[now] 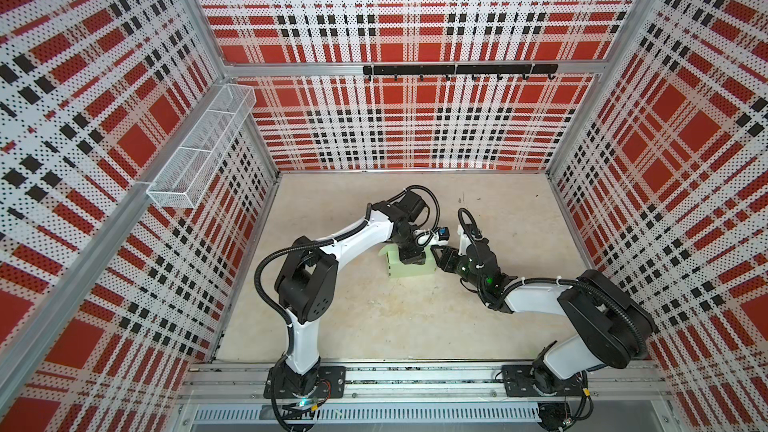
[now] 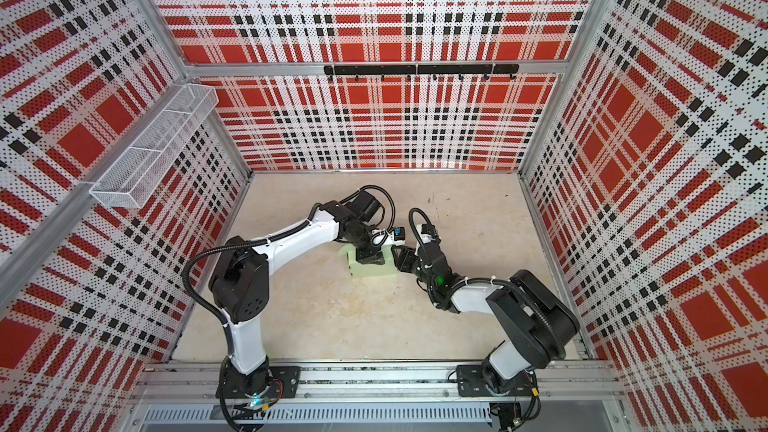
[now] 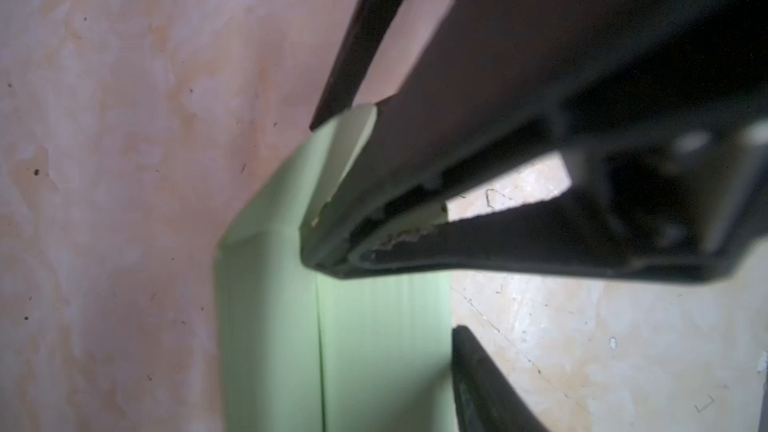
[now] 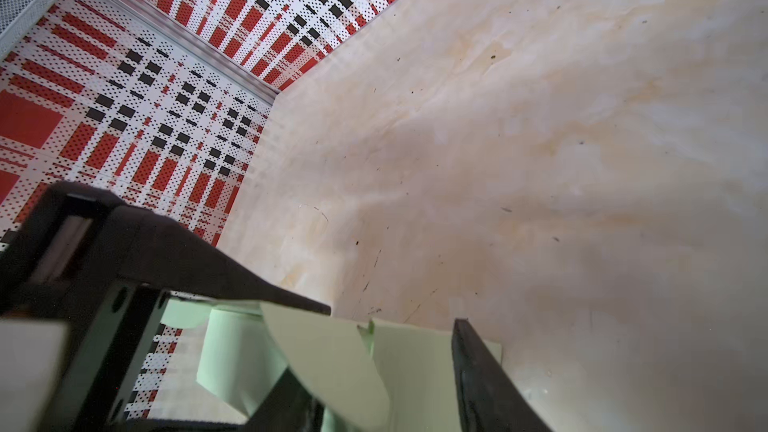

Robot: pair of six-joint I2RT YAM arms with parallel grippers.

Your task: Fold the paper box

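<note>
Table [image 1: 511, 218]: beige, stained, enclosed by red, black and white plaid perforated walls [image 1: 415, 14]. Left wall: white wire basket [image 1: 199, 147]. Far wall: black hook rail [image 1: 457, 69]. Near edge: aluminium rail [image 1: 415, 380].

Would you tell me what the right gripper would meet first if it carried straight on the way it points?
The paper box: the right gripper points at its end, and the right wrist view shows part of it between the fingers.

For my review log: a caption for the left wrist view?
Left hand pinching a flap of the green paper box.
</note>
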